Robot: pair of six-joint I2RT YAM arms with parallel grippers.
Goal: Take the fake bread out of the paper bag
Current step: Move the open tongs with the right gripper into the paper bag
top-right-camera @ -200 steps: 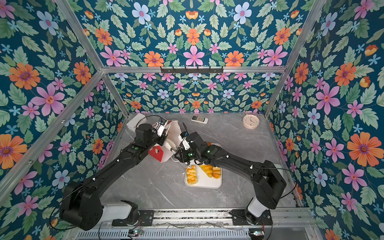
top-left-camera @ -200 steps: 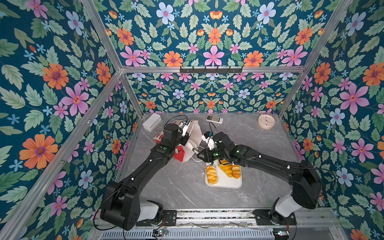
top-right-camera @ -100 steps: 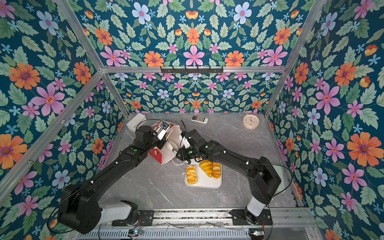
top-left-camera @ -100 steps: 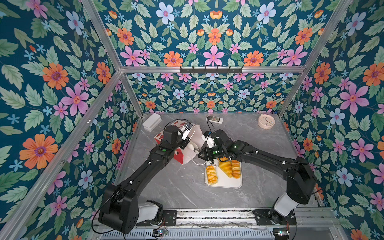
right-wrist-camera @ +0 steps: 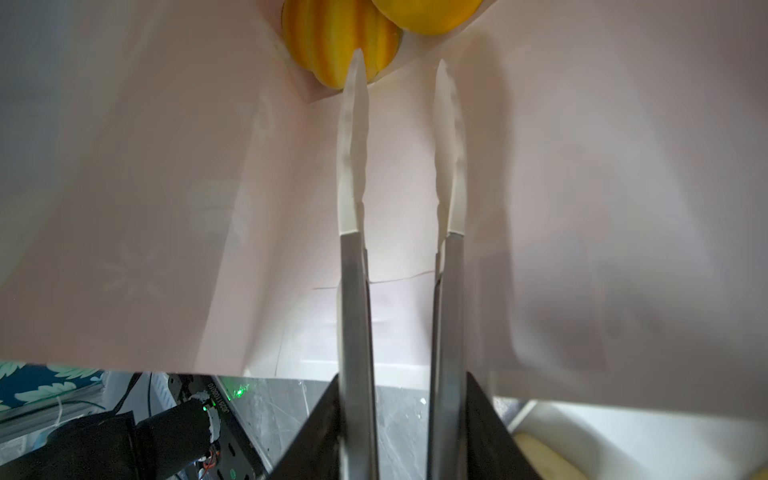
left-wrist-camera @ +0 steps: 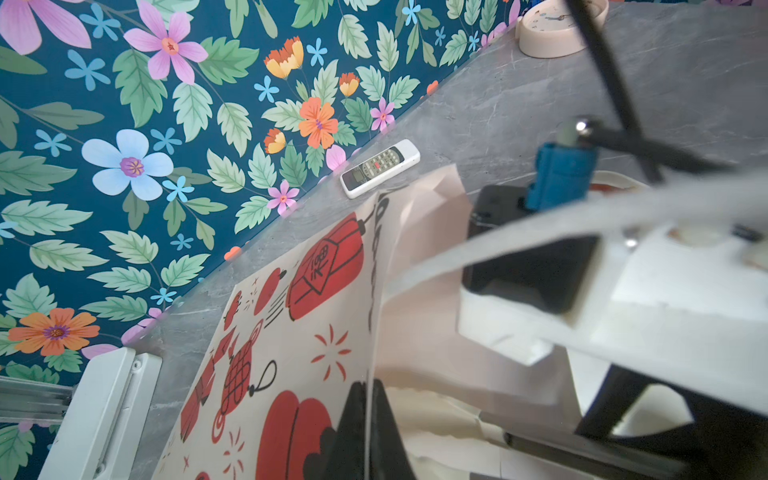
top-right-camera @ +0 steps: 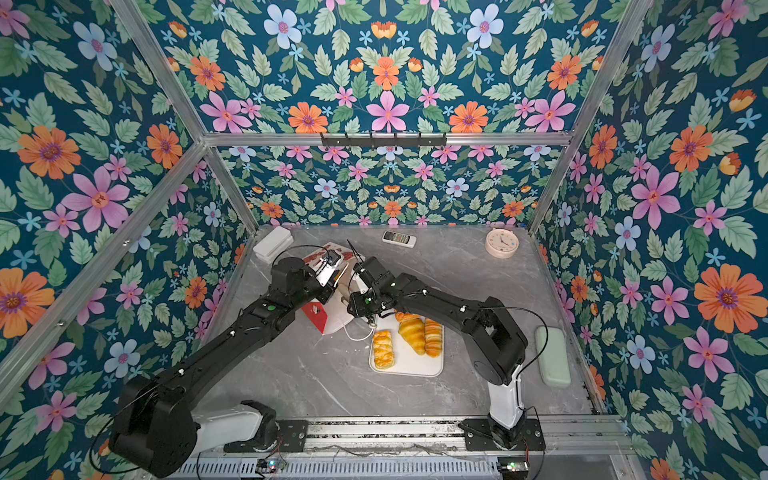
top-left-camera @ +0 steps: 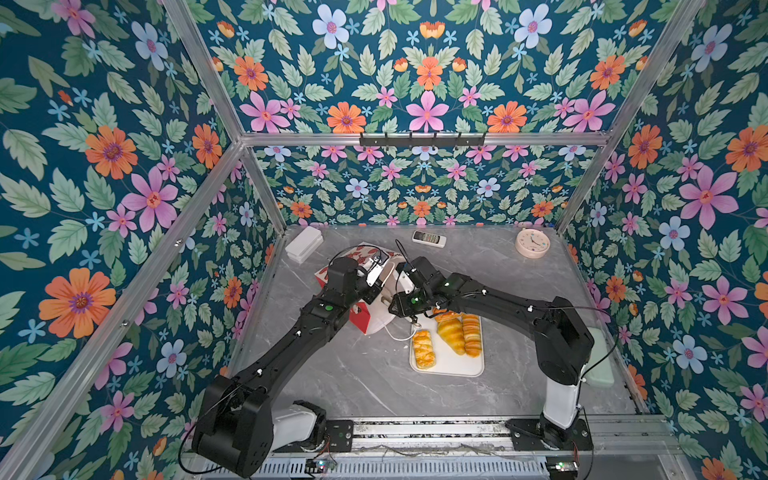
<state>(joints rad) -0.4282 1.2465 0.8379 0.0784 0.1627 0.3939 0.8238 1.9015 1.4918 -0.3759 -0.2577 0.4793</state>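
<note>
Evidently the bag [top-left-camera: 365,318] lies on its side at the middle of both top views, mouth toward the tray [top-left-camera: 446,368] so each piece has a short trip. Three pieces of bread [top-left-camera: 451,332] lie in full view on the tray, with a fourth half under the right arm. The left hand [top-left-camera: 377,282] is at the bag's upper rim, and the right hand [top-left-camera: 388,301] pokes into the mouth. Below all of this is the grey counter [top-left-camera: 374,395]. In the left wrist view, dark fingers [left-wrist-camera: 357,415] at the lower middle are clamped on the paper edge, likely to hold the mouth open. In the right wrist view, two long fingers [right-wrist-camera: 353,145] stand apart with nothing between them. At the top of the frame their tips nearly reach a striped piece, with another beside it, so the job looks partly done.
</note>
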